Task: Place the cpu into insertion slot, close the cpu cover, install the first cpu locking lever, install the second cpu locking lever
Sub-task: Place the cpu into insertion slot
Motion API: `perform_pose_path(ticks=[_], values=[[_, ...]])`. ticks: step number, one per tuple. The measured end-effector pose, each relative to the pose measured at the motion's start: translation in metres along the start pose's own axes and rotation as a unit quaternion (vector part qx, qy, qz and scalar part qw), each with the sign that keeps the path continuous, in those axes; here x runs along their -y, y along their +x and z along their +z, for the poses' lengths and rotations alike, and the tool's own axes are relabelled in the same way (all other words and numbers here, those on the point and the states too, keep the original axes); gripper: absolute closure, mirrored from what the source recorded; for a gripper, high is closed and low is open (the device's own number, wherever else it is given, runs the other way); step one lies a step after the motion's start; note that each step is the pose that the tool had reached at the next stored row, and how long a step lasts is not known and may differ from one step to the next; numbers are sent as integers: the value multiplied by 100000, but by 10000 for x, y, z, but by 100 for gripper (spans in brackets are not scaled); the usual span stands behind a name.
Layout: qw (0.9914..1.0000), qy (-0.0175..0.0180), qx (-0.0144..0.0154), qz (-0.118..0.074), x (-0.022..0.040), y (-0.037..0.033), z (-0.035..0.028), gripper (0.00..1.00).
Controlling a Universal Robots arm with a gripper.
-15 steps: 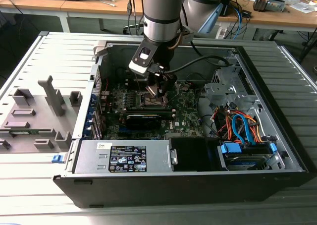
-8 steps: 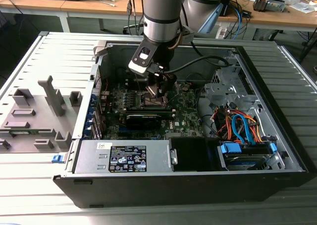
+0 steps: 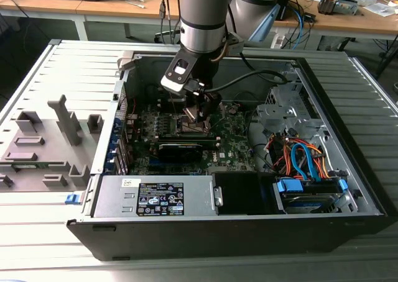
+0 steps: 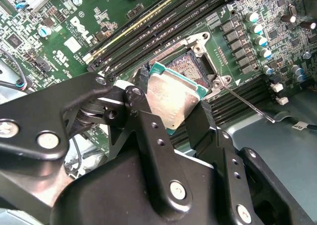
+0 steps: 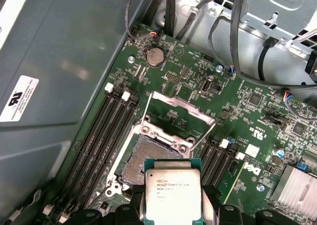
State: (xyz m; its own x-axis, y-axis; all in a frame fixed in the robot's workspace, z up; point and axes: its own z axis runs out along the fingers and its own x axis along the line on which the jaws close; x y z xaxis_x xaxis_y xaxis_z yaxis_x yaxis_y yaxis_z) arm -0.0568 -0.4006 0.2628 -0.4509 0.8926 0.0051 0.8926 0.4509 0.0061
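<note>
The pincer (image 4: 171, 111) is clamped on the chip (image 5: 172, 195), with its black fingers (image 4: 142, 117) on two opposite edges. It holds the chip over the socket (image 5: 148, 158), not seated. In the first wrist view the chip hides the socket's near edge. The metal cover (image 5: 183, 105) stands open on the far side. In the exterior view the arm (image 3: 202, 21) blocks most of the socket.

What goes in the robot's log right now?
gripper: shut on flat silver-grey square cpu | cpu: above dark square insertion slot, not seated | silvery cpu cover frame: open
</note>
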Motion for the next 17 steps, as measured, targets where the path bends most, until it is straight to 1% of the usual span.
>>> perform_pose_path(ticks=[17], values=[[99992, 5, 39, 1257, 0, 0, 6, 46]])
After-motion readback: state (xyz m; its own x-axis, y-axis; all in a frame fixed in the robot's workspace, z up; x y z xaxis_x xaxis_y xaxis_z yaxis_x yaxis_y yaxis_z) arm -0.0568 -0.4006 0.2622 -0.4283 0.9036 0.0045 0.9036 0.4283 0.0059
